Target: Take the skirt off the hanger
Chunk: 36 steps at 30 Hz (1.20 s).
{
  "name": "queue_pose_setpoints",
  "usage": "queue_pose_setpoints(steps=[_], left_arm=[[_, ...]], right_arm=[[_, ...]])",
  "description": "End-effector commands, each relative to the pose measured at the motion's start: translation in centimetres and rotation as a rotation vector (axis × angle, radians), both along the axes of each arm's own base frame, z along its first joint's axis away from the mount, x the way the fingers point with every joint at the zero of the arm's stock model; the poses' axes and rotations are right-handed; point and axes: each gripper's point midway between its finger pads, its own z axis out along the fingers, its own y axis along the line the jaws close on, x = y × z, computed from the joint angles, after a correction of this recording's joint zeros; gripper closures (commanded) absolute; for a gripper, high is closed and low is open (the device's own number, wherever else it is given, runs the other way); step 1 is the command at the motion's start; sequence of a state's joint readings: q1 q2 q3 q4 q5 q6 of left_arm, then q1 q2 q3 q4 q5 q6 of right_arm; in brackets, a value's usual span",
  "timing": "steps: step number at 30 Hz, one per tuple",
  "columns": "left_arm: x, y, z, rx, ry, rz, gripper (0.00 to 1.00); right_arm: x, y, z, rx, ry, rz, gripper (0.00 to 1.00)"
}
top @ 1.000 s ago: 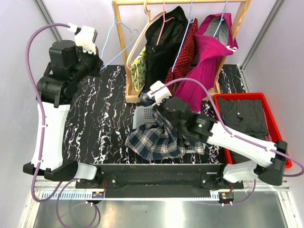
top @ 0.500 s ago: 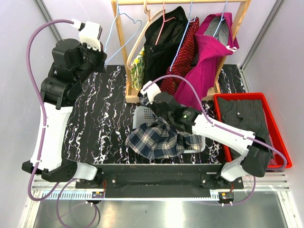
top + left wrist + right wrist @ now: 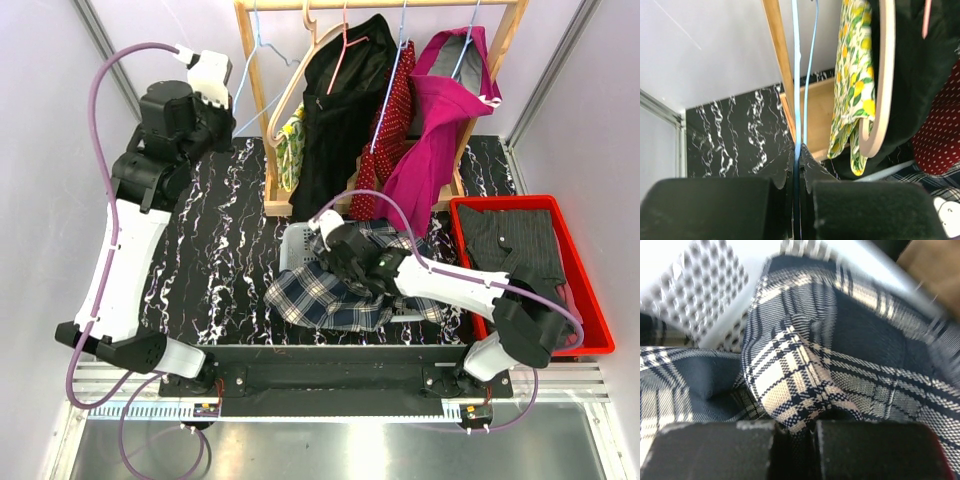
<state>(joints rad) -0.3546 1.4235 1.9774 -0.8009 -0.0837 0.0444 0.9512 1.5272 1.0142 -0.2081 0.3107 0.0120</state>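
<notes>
Since the earlier frame the right arm has dropped lower, and the left arm has lifted toward the far edge of the table. The right gripper (image 3: 795, 426) is pinched tight on a fold of the plaid skirt (image 3: 805, 365), which bunches up directly in front of its fingers. The skirt (image 3: 330, 290) lies at the middle of the near edge, draped over and spilling out of the white perforated basket (image 3: 296, 245). Off the skirt, the blue wire hanger (image 3: 796, 75) stands clamped between the narrow fingers of the left gripper (image 3: 797, 170), beside the wooden rack (image 3: 255, 110) at the far edge. At the right edge, the red bin (image 3: 600, 330) holds a folded dark garment (image 3: 520, 240).
</notes>
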Motion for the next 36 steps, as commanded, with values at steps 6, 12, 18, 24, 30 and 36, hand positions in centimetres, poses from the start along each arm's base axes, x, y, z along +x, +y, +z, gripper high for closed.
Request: queue_pose_setpoints(steps=[6,12,18,24,30,36], left_arm=[[-0.2,-0.3,-0.8,-0.043,-0.007,0.001,1.0],[-1.4,0.0,-1.2,-0.029,-0.006,-0.012,0.76],[-3.0,0.9,0.8,-0.027,-0.065,-0.006,0.01],[-6.0,1.7,3.8,-0.032,-0.15,-0.037,0.01],[-9.9,0.7,3.6,-0.069,-0.138,-0.156,0.01],[-10.8,0.1,1.8,-0.08,-0.086,-0.198,0.01]], right_arm=[[-4.6,-1.0,0.5,0.274,0.171,-0.083,1.0],[-4.7,-3.1,0.0,0.236,0.17,-0.175,1.0],[-3.2,-2.8,3.4,0.223,0.107,-0.188,0.51],[-2.3,-1.0,5.5,0.272,0.104,-0.172,0.27],[-1.9,-1.0,18.0,0.421,-0.073,-0.099,0.24],[-4.0,-4.2,27.3,0.495,-0.185,-0.047,0.23]])
